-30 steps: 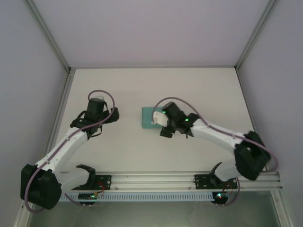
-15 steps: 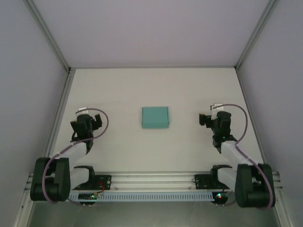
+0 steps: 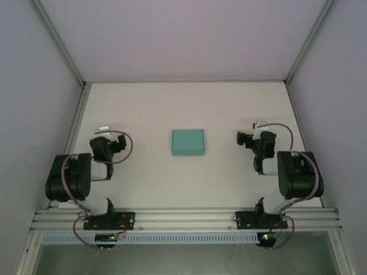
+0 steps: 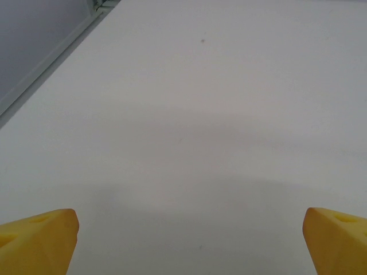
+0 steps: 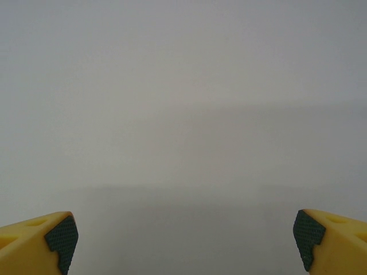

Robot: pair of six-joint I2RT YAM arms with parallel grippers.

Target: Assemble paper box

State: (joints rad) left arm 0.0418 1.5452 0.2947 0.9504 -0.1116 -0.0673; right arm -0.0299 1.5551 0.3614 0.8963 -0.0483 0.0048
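Left gripper [image 3: 118, 141]: its yellow fingertips [image 4: 40, 238] sat at the two lower corners of the wrist view, spread wide with bare tabletop between them. Jaws parted, nothing held. Right gripper [image 3: 245, 139]: likewise, with its dark-padded yellow fingertips [image 5: 57, 238] far apart and empty. Both arms were folded close over their bases toward the 6 o'clock edge of the plain white table [image 3: 189, 103].

The small teal-green rectangular card box [image 3: 188, 141] lay flat near the table's centre, apart from both grippers. Its long axis ran 9 to 3 o'clock, square to the table edges. From the left gripper it lay at 3 o'clock; from the right gripper, at 9 o'clock. It sat roughly level with both, so any approach would come in along the long axis, toward a short end. The right gripper looked slightly the nearer, though not by much.

Container check: the box presented one unbroken top face, with no flap or tab standing up. Judged closed and already in box form. Contents, if any, could not be told.
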